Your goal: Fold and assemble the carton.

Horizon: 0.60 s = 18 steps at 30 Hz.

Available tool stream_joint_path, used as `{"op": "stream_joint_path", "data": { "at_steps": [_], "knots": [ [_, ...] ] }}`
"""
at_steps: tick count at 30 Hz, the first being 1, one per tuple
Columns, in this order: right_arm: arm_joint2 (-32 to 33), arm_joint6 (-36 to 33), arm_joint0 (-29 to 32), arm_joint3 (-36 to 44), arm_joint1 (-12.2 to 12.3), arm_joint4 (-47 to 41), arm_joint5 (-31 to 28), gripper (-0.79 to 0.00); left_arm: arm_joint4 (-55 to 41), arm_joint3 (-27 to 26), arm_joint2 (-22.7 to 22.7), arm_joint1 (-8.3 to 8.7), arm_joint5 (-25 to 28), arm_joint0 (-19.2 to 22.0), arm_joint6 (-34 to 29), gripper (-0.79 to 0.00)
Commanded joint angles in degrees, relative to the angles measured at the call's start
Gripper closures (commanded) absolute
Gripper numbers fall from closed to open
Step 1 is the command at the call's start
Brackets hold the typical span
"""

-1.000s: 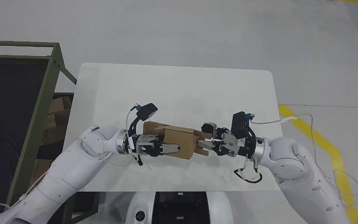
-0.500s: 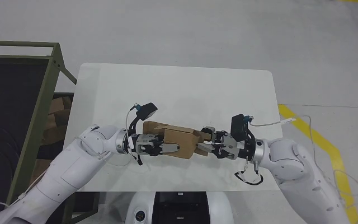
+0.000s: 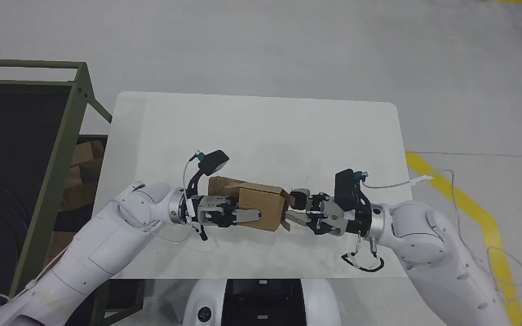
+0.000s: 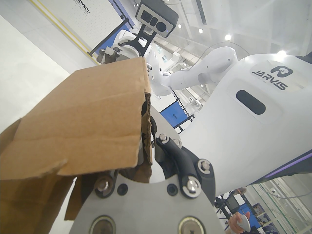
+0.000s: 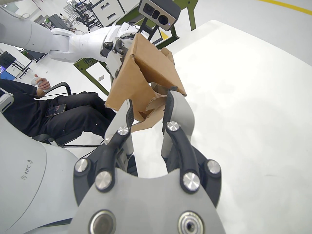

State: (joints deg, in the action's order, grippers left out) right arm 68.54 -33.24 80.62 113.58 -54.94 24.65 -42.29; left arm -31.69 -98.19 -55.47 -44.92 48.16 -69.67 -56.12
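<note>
Edging closer, the right gripper (image 5: 149, 103) now sets its fingers apart around a loose end flap of the carton (image 3: 259, 204), while the left gripper (image 3: 231, 216) clamps the other end over the surface (image 3: 326, 130); the body looks squared, the ends still to close.

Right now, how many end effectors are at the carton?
2. The left end effector clamps one end of the carton; the right end effector straddles a flap at the other end, open.
</note>
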Motion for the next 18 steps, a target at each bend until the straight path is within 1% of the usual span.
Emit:
{"op": "stream_joint_path", "data": {
  "at_steps": [1,8,18],
  "knots": [
    [-0.16,-0.05,-0.18,0.22,-0.01,0.04,0.13,-0.231,-0.03,0.04,0.14,0.06,0.07,0.10,0.07,0.000],
    [-1.21,-0.53,-1.02,0.48,-0.07,0.30,0.36,-0.228,-0.05,0.11,0.59,0.31,0.38,0.36,0.37,0.000],
    [-2.80,-1.18,-2.48,0.09,-0.19,-0.03,0.34,-0.203,-0.01,0.10,1.16,0.67,0.83,0.61,0.83,0.000]
  ]
}}
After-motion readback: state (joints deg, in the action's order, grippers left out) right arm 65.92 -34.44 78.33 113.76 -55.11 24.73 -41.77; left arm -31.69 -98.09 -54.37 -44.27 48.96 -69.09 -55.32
